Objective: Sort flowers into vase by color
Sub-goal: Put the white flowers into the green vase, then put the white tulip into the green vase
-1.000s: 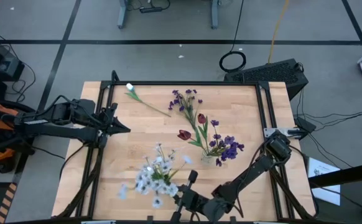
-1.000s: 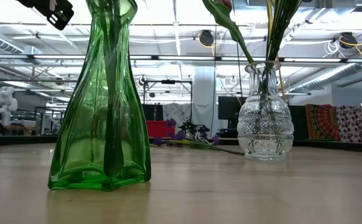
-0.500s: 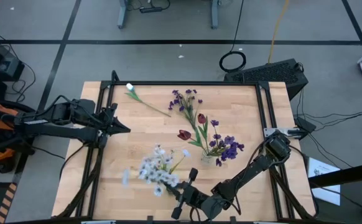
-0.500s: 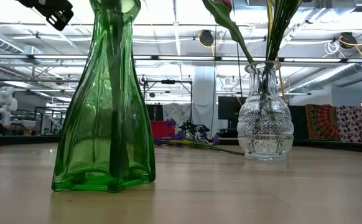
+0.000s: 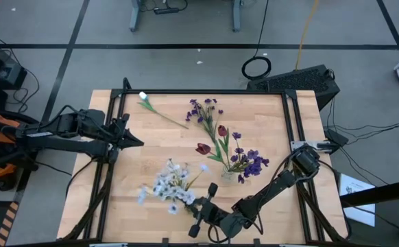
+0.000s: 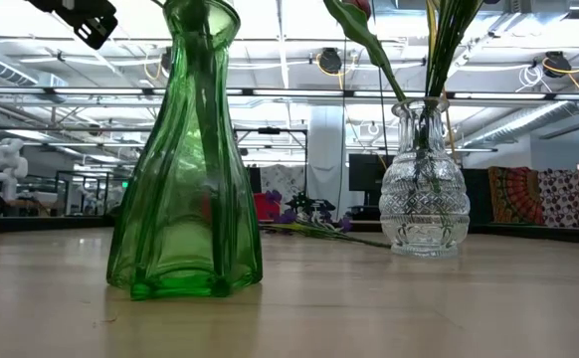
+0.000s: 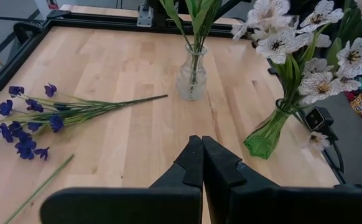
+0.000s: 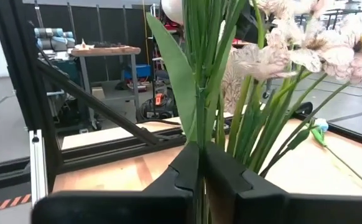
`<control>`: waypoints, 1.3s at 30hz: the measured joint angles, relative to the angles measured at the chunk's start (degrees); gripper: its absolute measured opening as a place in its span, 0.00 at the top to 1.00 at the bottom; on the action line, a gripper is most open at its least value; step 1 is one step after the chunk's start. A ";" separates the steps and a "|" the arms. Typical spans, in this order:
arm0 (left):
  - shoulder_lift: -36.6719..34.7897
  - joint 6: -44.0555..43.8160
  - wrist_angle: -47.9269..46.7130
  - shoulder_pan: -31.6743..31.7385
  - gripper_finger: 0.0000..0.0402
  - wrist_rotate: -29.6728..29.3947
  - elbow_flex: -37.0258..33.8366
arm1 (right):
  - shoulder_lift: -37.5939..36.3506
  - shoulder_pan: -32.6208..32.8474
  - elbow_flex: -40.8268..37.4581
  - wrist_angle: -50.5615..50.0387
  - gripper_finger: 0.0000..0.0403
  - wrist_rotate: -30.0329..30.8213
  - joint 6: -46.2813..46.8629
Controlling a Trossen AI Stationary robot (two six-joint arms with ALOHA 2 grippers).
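Right claw [image 5: 201, 218]: at the near edge of the tabletop [image 5: 158, 147], fingers pressed together around the green stems of the white flowers [image 5: 168, 189], as the right wrist view shows
White flowers: standing in the green vase [image 6: 189, 189], blooms spread toward the left side of the tabletop in the high view
Green vase: tilted, leaning in the left wrist view; in the low view its base touches the wood
Left claw [image 5: 132, 139]: at the left edge of the tabletop, fingers closed on each other, holding nothing, well apart from the flowers
Clear vase [image 6: 425, 189]: upright right of centre, holding dark red tulips [image 5: 212, 139] and purple flowers [image 5: 251, 163]
Loose purple flowers [image 5: 203, 110]: lying flat on the wood toward the far side
White bud [image 5: 144, 97]: on a thin green stem, lying near the far left corner
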 joint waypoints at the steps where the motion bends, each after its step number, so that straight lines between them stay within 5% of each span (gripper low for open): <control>1: 0.00 0.00 -0.01 0.00 1.00 0.00 0.00 | 0.00 0.02 0.00 -0.39 0.95 0.02 0.03; 25: 0.07 -0.20 -0.04 0.00 1.00 0.00 0.00 | -0.51 3.90 0.02 -9.49 0.75 5.98 6.34; 32: 0.07 -1.52 -0.04 0.00 1.00 0.00 0.00 | -6.59 5.27 0.07 -29.80 0.72 5.54 20.38; 35: 0.07 -1.53 -0.04 0.01 1.00 0.00 0.00 | -9.56 5.51 0.07 -43.33 0.72 0.00 31.78; 39: 0.07 -2.81 -0.04 0.00 1.00 0.00 0.00 | -12.85 5.53 0.11 -63.56 0.75 -16.92 55.06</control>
